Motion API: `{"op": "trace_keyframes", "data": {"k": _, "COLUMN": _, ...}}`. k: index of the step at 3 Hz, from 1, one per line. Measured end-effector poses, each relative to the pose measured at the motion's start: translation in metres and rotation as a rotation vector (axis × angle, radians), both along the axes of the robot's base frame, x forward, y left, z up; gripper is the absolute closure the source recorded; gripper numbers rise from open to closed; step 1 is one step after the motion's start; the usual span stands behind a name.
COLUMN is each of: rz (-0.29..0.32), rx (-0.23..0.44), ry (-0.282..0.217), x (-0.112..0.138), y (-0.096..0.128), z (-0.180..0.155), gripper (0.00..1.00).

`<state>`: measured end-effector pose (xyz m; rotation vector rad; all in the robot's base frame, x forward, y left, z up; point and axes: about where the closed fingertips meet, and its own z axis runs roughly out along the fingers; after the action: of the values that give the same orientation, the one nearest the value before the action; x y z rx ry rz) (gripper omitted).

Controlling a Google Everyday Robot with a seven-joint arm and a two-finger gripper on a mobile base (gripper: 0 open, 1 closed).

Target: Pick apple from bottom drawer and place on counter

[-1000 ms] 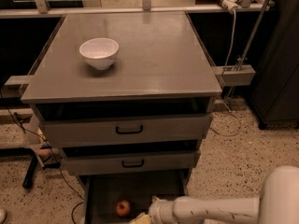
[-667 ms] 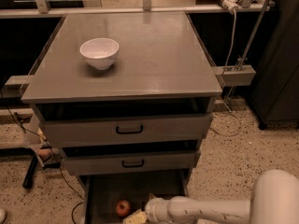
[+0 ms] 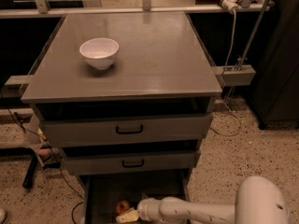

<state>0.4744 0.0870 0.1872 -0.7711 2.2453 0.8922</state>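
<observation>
Small round red apple (image 3: pixel 123 205): lies on the floor of the bottom drawer, toward the left; just beside the gripper; whether they touch I cannot tell
Deep grey metal bottom drawer (image 3: pixel 140 189): pulled open under the two upper grey drawers with black handles (image 3: pixel 128 129); only the apple shows on its dark floor
Two-finger gripper (image 3: pixel 127 215): low inside the drawer, at the end of the white robot arm (image 3: pixel 196 211) that comes from the right; open
Broad flat grey counter (image 3: pixel 154 55): the cabinet top; a round white bowl (image 3: pixel 99 52) stands on its left part
Risk: the apple is round and the floor smooth, so I think a side push could roll it away toward the back; during the lift the arm could strike the middle drawer front close above; on the counter a careless release could let it roll off the edge
</observation>
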Motion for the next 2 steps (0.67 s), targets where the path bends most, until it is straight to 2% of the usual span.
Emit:
{"op": "trace_keyframes", "data": {"k": 1, "rz": -0.003, "rx": -0.031, "ry": -0.023, "x": -0.009, "y": 0.022, "z": -0.015, "gripper": 0.0}}
{"op": "trace_keyframes", "data": {"k": 2, "rz": -0.048, "rx": -0.074, "ry": -0.085, "x": 0.004, "y": 0.03, "z": -0.02, "gripper": 0.0}}
